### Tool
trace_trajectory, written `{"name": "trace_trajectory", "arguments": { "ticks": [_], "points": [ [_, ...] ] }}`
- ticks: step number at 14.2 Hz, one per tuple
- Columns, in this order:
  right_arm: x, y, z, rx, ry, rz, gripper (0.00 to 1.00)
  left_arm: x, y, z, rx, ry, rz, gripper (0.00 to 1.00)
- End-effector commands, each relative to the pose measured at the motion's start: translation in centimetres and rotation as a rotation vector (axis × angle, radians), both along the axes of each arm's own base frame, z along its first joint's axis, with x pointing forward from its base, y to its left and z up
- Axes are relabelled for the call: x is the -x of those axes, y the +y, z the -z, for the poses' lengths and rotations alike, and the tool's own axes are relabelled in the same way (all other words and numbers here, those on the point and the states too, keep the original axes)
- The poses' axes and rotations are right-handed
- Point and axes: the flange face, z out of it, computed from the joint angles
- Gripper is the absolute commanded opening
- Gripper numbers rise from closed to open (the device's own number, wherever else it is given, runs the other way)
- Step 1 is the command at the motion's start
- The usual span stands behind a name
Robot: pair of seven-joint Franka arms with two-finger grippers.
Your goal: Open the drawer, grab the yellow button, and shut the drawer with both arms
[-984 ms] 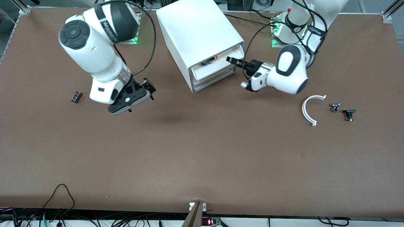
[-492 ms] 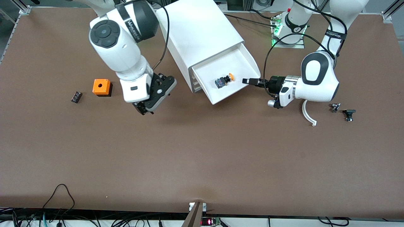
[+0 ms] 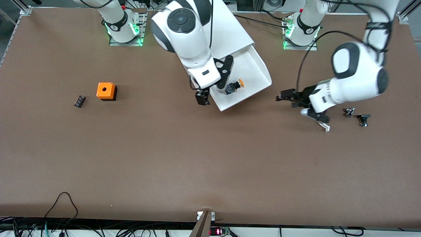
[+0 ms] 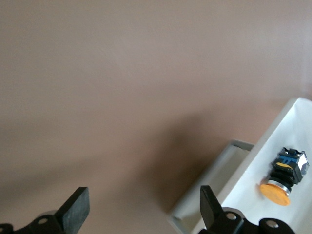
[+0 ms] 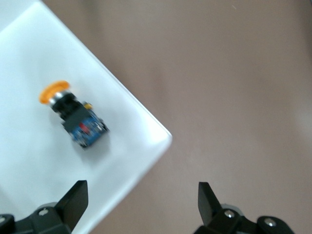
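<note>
The right arm's end effector (image 3: 210, 86) now hangs over the near corner of the drawer (image 3: 260, 67), its fingers (image 5: 73, 199) spread wide, having crossed from above the bare desk (image 3: 197, 158) near the orange box (image 3: 106, 91). That box, earlier hidden under the right arm, is in view. The left arm's end effector (image 3: 285, 97) has released the drawer's edge and withdrawn toward the left arm's end, open over the desk. The drawer, earlier almost closed, is fully extended, exposing the button (image 3: 234, 86).
</note>
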Motion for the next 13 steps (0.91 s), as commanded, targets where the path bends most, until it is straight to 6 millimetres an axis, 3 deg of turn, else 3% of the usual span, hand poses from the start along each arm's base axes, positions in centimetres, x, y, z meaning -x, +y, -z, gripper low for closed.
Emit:
{"name": "trace_trajectory", "arguments": {
  "ticks": [1,3,6,8,13],
  "points": [
    [0.6,2.1,0.5,0.002,-0.052,-0.155,1.00,0.7,4.3,-6.8,-0.139,-0.125,0.003,1.00],
    [0.9,3.0,1.0,0.015,-0.084,-0.296,1.00,1.9,7.5,-10.7,-0.284,-0.127,0.044,1.00],
    [2.0,4.1,1.8,0.028,-0.088,-0.376,1.00,3.2,10.3,-16.1,-0.435,-0.059,0.021,1.00],
    [2.5,4.8,2.7,0.039,-0.099,-0.459,1.00,3.7,11.0,-17.2,-0.498,-0.026,-0.071,1.00],
    [3.4,5.9,4.3,0.041,-0.088,-0.508,1.00,3.6,11.3,-17.0,-0.498,-0.020,-0.103,1.00]
  ]
}}
